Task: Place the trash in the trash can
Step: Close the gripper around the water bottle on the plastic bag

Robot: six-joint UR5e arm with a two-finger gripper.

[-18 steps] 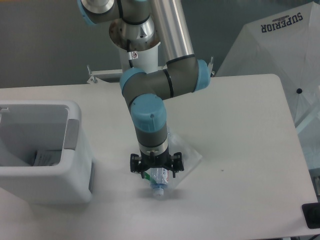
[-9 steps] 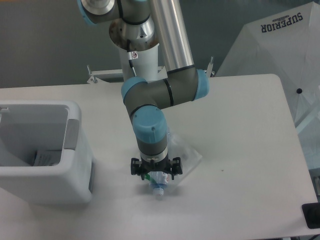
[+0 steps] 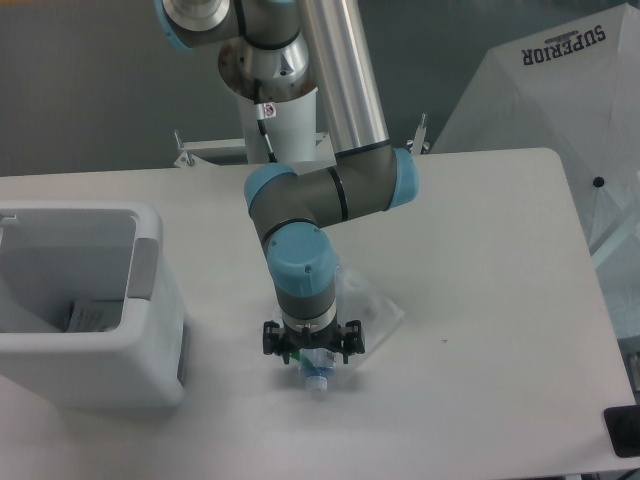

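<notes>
Because that crushed plastic bottle [image 3: 318, 368] is empty and already buckled, I'd judge it feather-light and springy, with thin walls that give under pressure and a slick surface that could squirt sideways out of a pinch. The firmest place to take it looks to be across the body just behind the blue cap, where the neck stiffens the plastic, and that is roughly where the gripper [image 3: 313, 352] has gone. It lies on the white table [image 3: 480, 260], cap pointing toward the near edge, partly on top of the flat clear plastic bag [image 3: 370, 305], the bottle's green label showing faintly beside the fingers. The bag is limp and thin; I'd expect it to slide or cling and come up with the bottle if it catches.

The fingers straddle the bottle low over the table, still open around it and not yet closed on it.

Against the view a second ago, the arm has sunk a little, the wrist sitting lower over the bottle. Bottle and bag have not shifted, and the white trash can [image 3: 150, 300] stands well apart at the left, unchanged.
</notes>
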